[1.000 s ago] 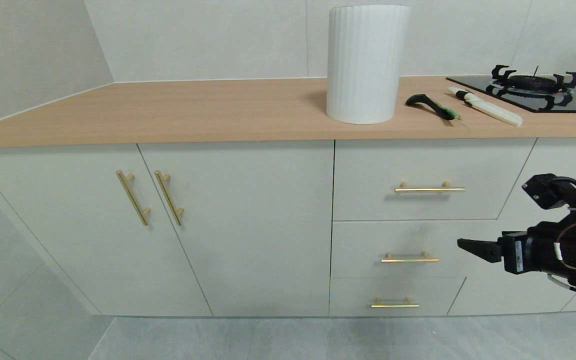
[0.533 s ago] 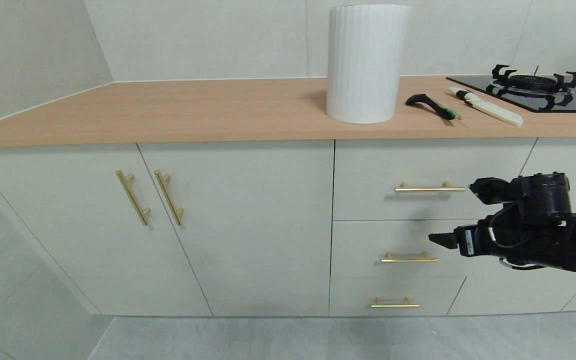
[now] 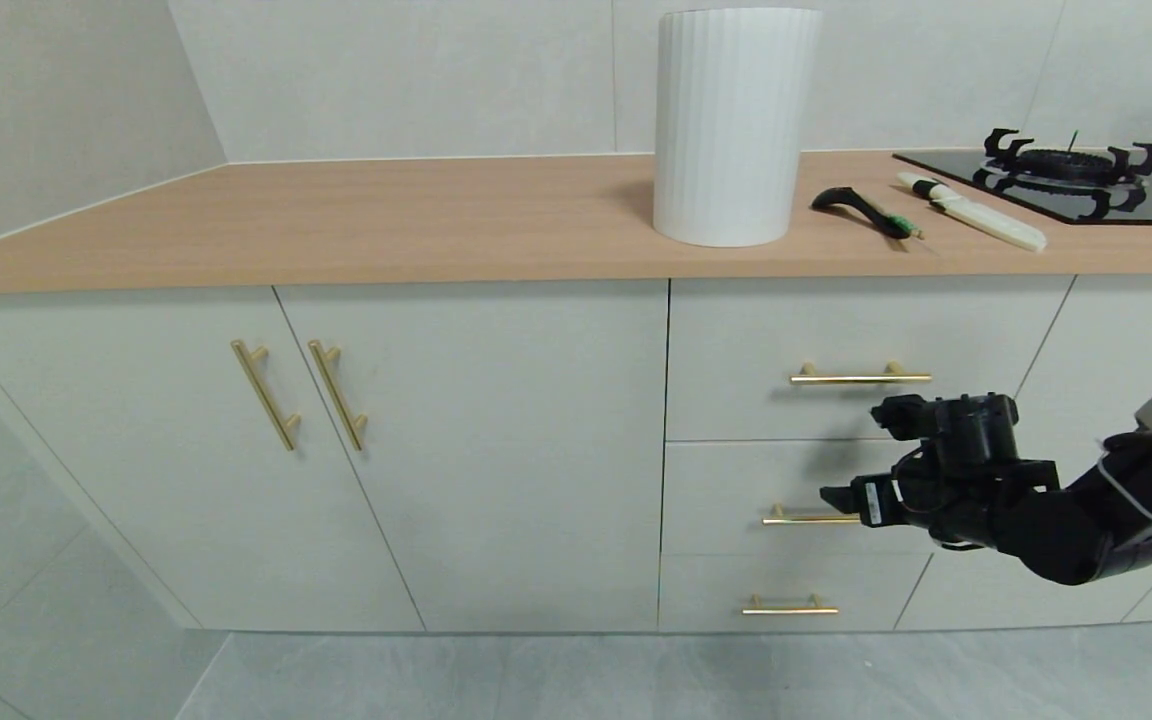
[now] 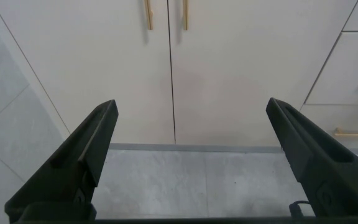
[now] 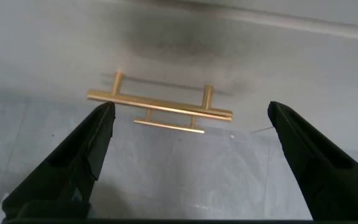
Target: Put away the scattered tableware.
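Tableware lies upper right of head frame on wooden desk (image 3: 386, 220): black-handled green-tipped utensil (image 3: 861, 212) and cream-sheathed white knife (image 3: 971, 213). I judge both light, stiff, thin, slippery; take at mid-handle. Right pincer (image 3: 858, 452) spread apart, facing middle brass drawer handle (image 3: 811, 517). Left pincer (image 4: 191, 112) spread apart too.

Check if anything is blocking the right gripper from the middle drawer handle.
Nothing visible does. The open right gripper sits close in front of the middle drawer handle, and the right wrist view shows the handle framed between its fingers with nothing across it.
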You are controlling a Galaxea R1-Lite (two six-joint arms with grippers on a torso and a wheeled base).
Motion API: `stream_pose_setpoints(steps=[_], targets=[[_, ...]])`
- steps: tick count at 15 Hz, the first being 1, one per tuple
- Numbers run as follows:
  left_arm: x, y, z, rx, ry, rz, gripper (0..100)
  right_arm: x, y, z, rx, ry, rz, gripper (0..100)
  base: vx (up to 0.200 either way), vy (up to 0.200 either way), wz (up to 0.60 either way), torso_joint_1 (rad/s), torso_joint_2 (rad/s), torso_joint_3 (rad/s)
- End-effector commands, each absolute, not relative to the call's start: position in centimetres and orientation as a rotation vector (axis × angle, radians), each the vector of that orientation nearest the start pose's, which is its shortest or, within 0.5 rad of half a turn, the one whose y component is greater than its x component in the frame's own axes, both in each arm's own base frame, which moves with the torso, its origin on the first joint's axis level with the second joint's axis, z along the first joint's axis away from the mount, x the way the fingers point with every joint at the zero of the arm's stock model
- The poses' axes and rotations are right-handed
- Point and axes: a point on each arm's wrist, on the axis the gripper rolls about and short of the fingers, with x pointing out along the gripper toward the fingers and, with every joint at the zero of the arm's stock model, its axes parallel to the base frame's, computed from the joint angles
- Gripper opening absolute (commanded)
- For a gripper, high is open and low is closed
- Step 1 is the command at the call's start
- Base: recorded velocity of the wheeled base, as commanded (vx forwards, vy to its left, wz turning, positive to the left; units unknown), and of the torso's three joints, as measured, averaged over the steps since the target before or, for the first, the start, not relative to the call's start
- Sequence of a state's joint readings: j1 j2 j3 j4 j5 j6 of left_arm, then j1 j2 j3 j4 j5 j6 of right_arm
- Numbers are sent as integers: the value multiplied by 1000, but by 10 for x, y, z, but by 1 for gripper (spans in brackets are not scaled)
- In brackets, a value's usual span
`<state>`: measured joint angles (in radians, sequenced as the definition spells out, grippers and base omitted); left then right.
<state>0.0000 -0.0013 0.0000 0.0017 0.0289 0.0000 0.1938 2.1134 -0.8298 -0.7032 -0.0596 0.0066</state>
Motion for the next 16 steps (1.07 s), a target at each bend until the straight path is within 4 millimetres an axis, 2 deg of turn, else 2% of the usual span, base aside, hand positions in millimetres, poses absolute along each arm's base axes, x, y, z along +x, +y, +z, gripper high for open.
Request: stream_pose_setpoints(steps=[1, 9, 16], targets=[[-23, 1, 75, 0, 2, 29, 100, 362, 70, 33, -62, 613, 121, 100, 0, 0, 0, 0, 0, 0], [-23, 1, 75, 0, 2, 29, 100, 391, 73, 13, 17, 543, -9, 100, 0, 0, 0, 0, 0, 0], [-23, 1, 75, 0, 2, 29, 100, 402, 75, -8, 10, 565, -20, 100, 0, 0, 0, 0, 0, 0]])
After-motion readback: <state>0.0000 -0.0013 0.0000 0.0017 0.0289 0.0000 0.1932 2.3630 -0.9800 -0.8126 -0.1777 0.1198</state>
